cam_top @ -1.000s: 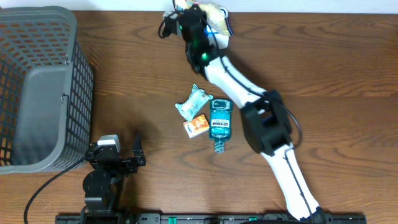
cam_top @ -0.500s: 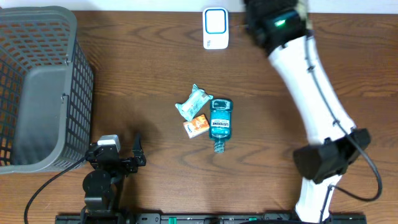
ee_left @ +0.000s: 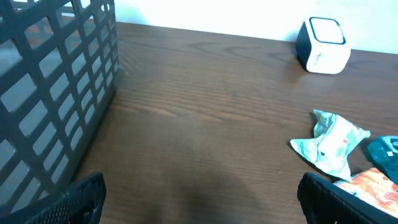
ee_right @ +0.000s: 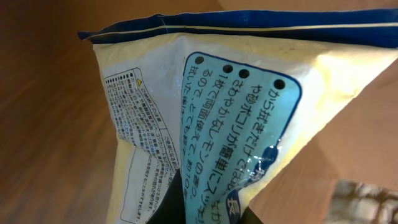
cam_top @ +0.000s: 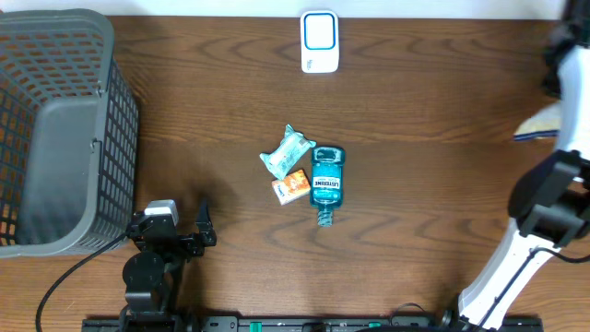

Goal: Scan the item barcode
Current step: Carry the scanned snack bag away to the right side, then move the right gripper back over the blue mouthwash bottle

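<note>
Swinging the yellow printed pouch (ee_right: pixel 143 93) well away from the barcode scanner (cam_top: pixel 320 41), out toward the right edge of the table (cam_top: pixel 442 203), clamping its lower end in the right gripper (ee_right: pixel 180 208). Probably finishing the scan pass, heading for set-down. Idling with the left gripper (ee_left: pixel 199 208) spread wide.

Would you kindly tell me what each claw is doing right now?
Left claw: open, holding nothing.
Right claw: closed on a pale yellow packet with a blue edge.
</note>
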